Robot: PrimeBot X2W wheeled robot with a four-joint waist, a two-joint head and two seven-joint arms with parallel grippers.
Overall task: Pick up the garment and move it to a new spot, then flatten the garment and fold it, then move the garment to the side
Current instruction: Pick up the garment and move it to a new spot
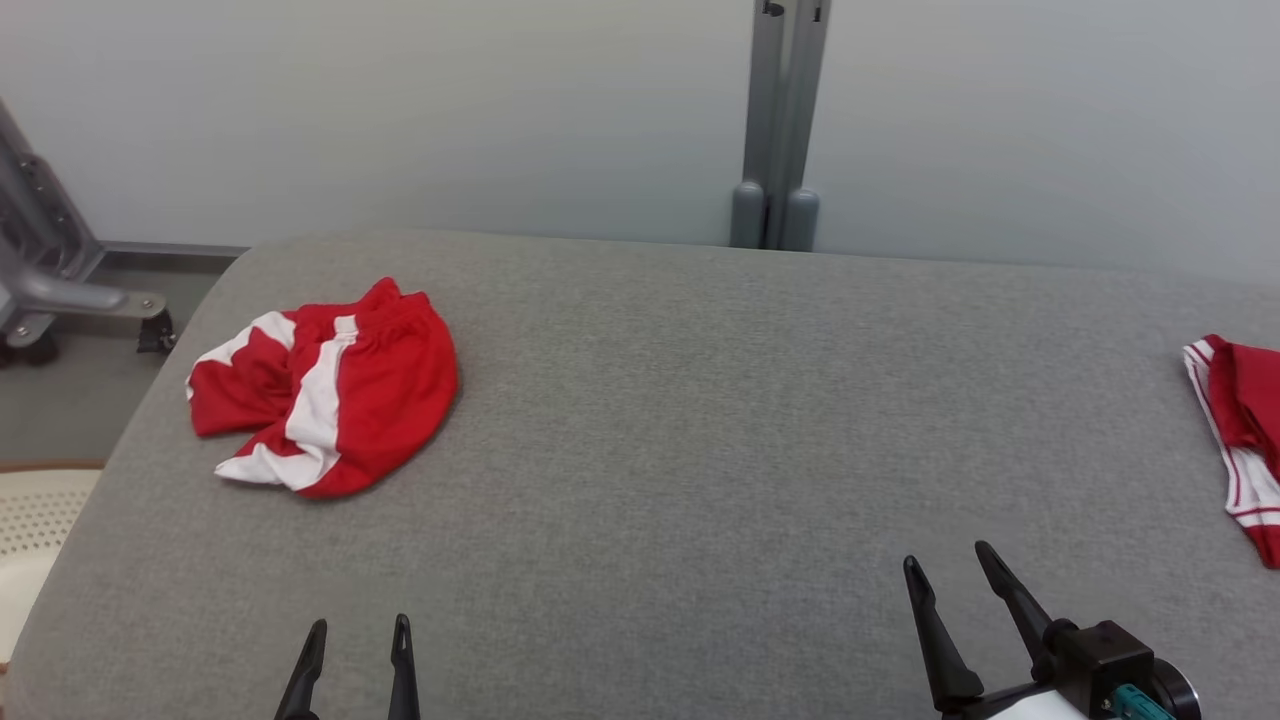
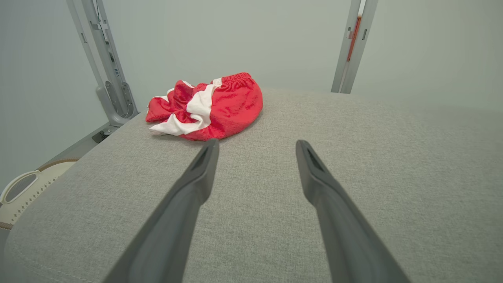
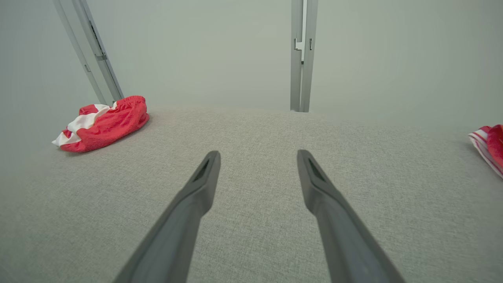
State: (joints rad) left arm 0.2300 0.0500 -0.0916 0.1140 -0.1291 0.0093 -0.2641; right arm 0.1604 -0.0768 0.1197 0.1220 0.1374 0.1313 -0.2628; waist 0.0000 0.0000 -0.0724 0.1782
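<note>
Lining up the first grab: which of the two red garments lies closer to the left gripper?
The crumpled red garment with the broad white band, ahead of the left gripper; the other red garment, thinly striped, lies at the far right.

The left gripper (image 1: 360, 620) is low at the robot's left side and points straight forward, its jaws spread wide and holding nothing. The right gripper (image 1: 946, 553) reaches a little further forward and leans slightly to the left, its jaws also wide apart and empty.

Bright red garment (image 1: 390, 385) here, broad white bands across it. Plain mid-grey woven surface (image 1: 700, 420). The second garment (image 1: 1245, 400) is red too, with thin red-and-white striped edging. Pale grey wall (image 1: 450, 110), darker grey post (image 1: 775, 120).
</note>
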